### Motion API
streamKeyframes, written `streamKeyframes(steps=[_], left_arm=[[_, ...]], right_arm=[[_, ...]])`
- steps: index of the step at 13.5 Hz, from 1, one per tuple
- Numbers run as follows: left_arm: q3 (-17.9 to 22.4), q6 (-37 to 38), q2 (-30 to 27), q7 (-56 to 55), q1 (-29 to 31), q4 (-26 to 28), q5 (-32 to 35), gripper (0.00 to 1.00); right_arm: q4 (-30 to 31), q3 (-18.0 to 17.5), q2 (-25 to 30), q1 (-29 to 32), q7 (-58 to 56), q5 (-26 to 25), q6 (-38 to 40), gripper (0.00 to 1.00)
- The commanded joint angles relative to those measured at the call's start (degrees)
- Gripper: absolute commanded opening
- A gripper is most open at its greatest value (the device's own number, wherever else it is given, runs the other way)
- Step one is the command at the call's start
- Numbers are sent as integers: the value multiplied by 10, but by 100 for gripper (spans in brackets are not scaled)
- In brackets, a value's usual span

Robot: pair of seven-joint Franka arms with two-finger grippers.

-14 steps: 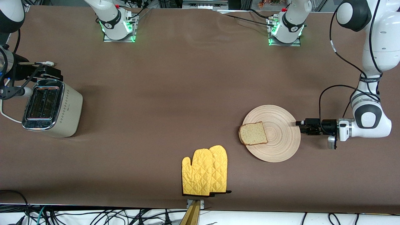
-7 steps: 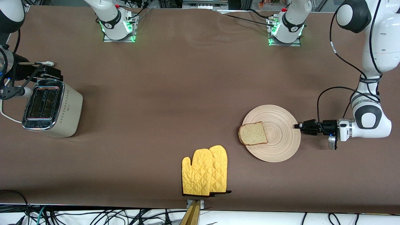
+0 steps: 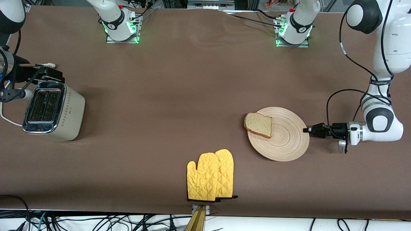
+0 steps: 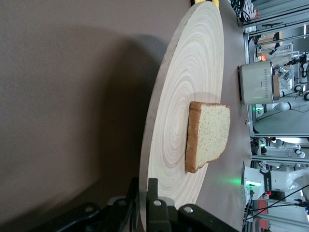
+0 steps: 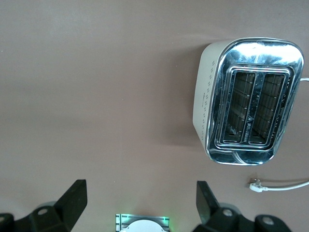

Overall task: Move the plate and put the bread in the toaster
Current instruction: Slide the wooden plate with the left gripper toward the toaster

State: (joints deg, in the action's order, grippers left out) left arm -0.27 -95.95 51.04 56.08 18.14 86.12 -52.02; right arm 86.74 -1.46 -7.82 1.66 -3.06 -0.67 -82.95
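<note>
The front view takes in the whole table: the toaster at the right arm's end, the plate at the left arm's end, and a pair of yellow oven mitts nearer the camera between them. From there the left gripper looks like a dark tip meeting the plate's rim, and how it grips is hard to read. The left wrist view fills that in: the two fingers stand narrow, one on each face of the plate, pinching its edge. That view also shows the plate's underside clear of the brown cloth, with a shadow beneath, so the plate appears tilted up from the pinched rim. The bread lies on the plate's upper face, away from the fingers toward the opposite rim; in the front view the bread overhangs that rim slightly.

The right gripper shows only partly in the front view, up in the air by the toaster's end. The right wrist view shows its fingers spread wide, holding nothing, with the toaster below, its two slots facing up. A white plug and cord lie on the cloth beside the toaster.
</note>
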Motion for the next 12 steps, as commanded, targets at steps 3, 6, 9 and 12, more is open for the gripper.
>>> streamKeyframes(steps=[3, 6, 9, 12], left_arm=[[-12, 58, -7, -138, -1, -10, -26, 0], [-58, 50, -22, -208, -12, -10, -25, 0], [-68, 2, -50, -229, -86, -9, -18, 0], [-72, -27, -54, -229, -133, 0, -29, 0]], right_arm=[[-13, -1, -4, 4, -5, 0, 2, 100], [-13, -1, -4, 4, -5, 0, 2, 100], [-13, -1, -4, 9, -5, 1, 2, 100], [-13, -1, -4, 9, -5, 0, 2, 100]])
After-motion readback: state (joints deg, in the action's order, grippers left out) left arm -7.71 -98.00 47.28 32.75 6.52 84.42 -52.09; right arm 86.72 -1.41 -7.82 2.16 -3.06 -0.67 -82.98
